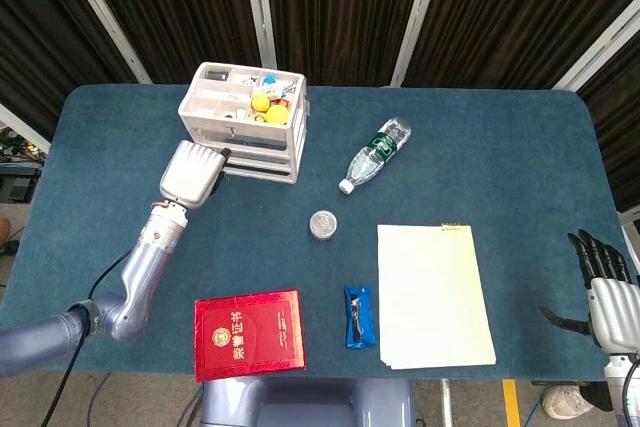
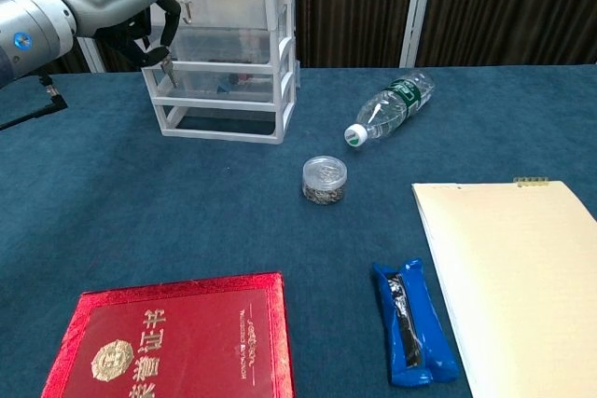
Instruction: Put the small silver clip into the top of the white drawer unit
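Worktop cloth is dark blue. Nearest the robot lie a red booklet with gold characters, a blue snack packet and a cream paper pad. The right hand hangs off the near right edge with its fingers spread and nothing in them. Further in, a small round clear jar stands near the middle, with a clear water bottle lying on its side beyond it. The left hand is raised against the left front of the white drawer unit, its fingers curled, pinching the small silver clip at the fingertips; the clip sits in front of the unit's upper drawers, below the open top tray, which holds small yellow and mixed items.
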`<state>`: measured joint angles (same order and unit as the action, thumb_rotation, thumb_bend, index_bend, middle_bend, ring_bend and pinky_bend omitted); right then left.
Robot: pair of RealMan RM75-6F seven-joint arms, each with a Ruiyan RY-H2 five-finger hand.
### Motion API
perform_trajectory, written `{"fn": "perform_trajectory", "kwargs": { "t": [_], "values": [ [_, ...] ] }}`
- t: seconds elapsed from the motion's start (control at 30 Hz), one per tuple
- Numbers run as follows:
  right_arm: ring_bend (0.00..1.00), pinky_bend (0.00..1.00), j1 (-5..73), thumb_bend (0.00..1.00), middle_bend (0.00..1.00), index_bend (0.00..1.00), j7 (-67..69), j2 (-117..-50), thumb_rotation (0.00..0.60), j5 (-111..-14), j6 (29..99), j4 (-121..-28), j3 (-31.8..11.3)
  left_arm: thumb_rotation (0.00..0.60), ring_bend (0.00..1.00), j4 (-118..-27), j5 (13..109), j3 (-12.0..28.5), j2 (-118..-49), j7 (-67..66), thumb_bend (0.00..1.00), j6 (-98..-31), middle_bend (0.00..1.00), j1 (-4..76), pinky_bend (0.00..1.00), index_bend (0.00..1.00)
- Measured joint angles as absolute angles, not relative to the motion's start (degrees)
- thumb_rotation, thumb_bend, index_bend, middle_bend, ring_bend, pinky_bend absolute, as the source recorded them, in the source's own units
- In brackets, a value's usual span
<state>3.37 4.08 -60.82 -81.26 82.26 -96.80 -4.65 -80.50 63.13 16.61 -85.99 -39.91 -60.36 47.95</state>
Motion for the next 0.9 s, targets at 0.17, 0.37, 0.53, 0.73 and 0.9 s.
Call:
{"fn": "perform_trajectory", "kwargs": {
  "t": [0.17,0.37,0.53,0.73,0.9],
  "values": [
    [0.00,0.00,3.3,0.03,0.00,0.02,4.4,-60.7,0.600,-81.0,82.0,-97.0,-4.6,0.600,0.88,-79.4,63.2,16.8,-85.0,-37.6,0.44,-56.5,1.00,49.9,0.78,0.60],
    [0.00,0.00,3.4,0.03,0.00,0.02,4.6,-60.5,0.600,-80.2,81.5,-97.4,-4.7,0.600,0.88,-76.1,71.2,15.0,-83.0,-31.7,0.43,-54.1,1.00,51.7,0.78,0.61],
    [0.00,0.00,3.4,0.03,0.00,0.02,4.2,-60.6,0.600,-79.2,81.0,-97.6,-4.9,0.600,0.88,-69.7,82.9,11.6,-81.5,-22.1,0.43,-54.2,1.00,53.6,0.78,0.61],
    [0.00,0.00,3.5,0.03,0.00,0.02,3.6,-60.7,0.600,-78.4,80.6,-98.0,-5.1,0.600,0.88,-56.6,94.4,6.9,-82.0,-7.0,0.43,-58.2,1.00,55.6,0.78,0.60],
    [0.00,0.00,3.5,0.03,0.00,0.02,3.4,-60.7,0.600,-78.3,80.6,-98.1,-5.1,0.600,0.88,-45.3,98.8,3.5,-84.4,0.9,0.43,-62.4,1.00,56.9,0.78,0.60]
  ]
}}
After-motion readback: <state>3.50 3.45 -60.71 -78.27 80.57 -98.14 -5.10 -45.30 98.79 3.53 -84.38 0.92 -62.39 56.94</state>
